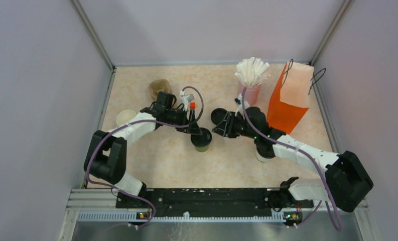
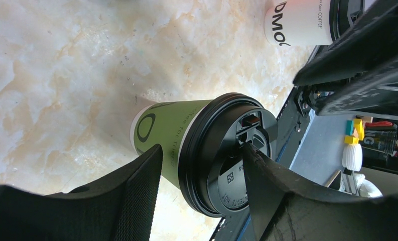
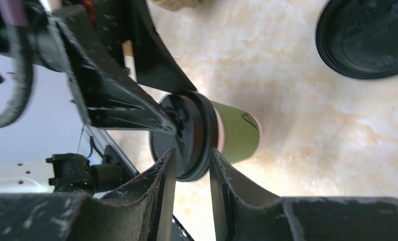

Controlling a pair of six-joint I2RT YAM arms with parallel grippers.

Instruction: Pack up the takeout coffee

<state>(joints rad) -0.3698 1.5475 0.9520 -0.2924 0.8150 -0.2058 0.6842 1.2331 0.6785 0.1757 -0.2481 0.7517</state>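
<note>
The takeout coffee (image 1: 202, 140), an olive-green paper cup with a black lid, stands upright at mid-table. My left gripper (image 1: 197, 131) reaches over it from the left. In the left wrist view the cup (image 2: 169, 135) sits between the jaws of that gripper (image 2: 202, 150): one finger lies against the cup's wall, the other rests on the lid's top by the sip hole. My right gripper (image 1: 226, 125) is just right of the cup. Seen from the right wrist, its (image 3: 192, 151) jaws stand a narrow gap apart, empty, pointing at the lid's rim (image 3: 199, 135).
A spare black lid (image 1: 218, 115) lies on the table by the right gripper. The orange bag (image 1: 287, 100) stands open at back right, with the pink cup of white straws (image 1: 250, 83) beside it. A lidless cream cup is at the left. A white printed cup (image 2: 297, 22) stands near the right arm.
</note>
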